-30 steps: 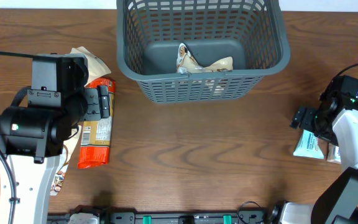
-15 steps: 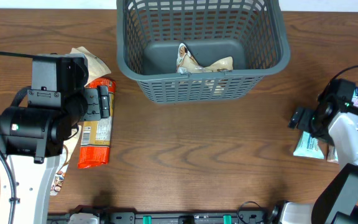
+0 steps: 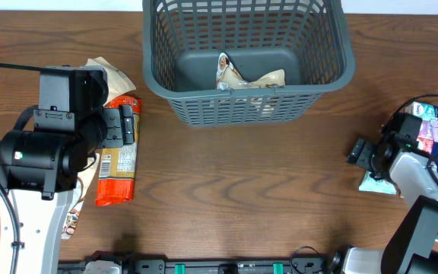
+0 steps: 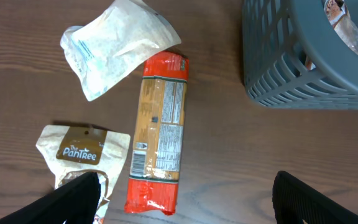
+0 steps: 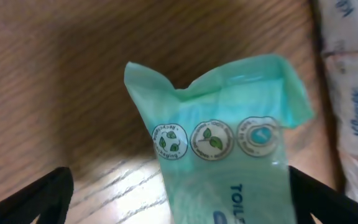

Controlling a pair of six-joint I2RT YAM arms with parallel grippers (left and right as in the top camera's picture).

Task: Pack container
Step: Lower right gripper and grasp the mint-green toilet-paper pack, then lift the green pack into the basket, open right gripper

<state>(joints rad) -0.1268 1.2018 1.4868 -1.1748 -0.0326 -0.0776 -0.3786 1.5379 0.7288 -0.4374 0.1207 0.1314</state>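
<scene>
On the brown wood table (image 4: 241, 155), your left gripper's (image 4: 185, 194) jaws spread above the orange packet (image 4: 160, 137), your right gripper's (image 5: 176, 186) over the green packet (image 5: 222, 124).

Green packet (image 5: 229, 163) runs off the bottom edge.

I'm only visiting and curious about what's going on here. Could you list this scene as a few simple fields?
Container: dark grey basket, one crumpled packet inside
Waiting on the table: orange packet, white pouch, PanTree pouch
Left gripper: open, above the orange packet
Right gripper: open, over a green packet lying on the table
</scene>
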